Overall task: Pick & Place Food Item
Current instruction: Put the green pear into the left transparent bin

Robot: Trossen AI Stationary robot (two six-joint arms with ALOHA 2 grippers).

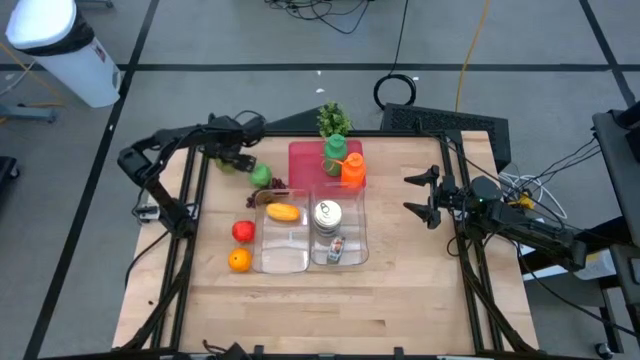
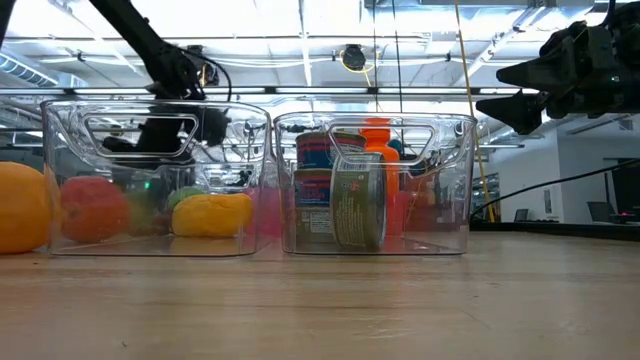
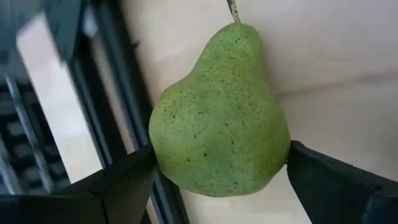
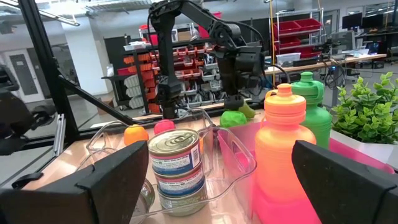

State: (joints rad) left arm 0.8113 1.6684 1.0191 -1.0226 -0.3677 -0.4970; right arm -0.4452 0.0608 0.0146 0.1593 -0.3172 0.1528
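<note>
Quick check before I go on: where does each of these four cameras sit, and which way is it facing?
High view: above the table, facing straight down; both arms show.
Low view: table height, looking level through the clear bins; both arms come in from above.
Left wrist view: on the left arm, facing the green pear between its own fingers.
Right wrist view: on the right arm, facing across the stacked cans to the left arm.
Shared: the pear shows in the high view too.

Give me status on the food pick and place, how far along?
Done: a yellow fruit lies in the left clear bin; stacked cans stand in the right clear bin.
In hand: the left gripper holds the green pear, fingers wide, pear lifted.
Left: a red fruit and an orange sit outside the bins. The right gripper waits open at the table's right.
</note>
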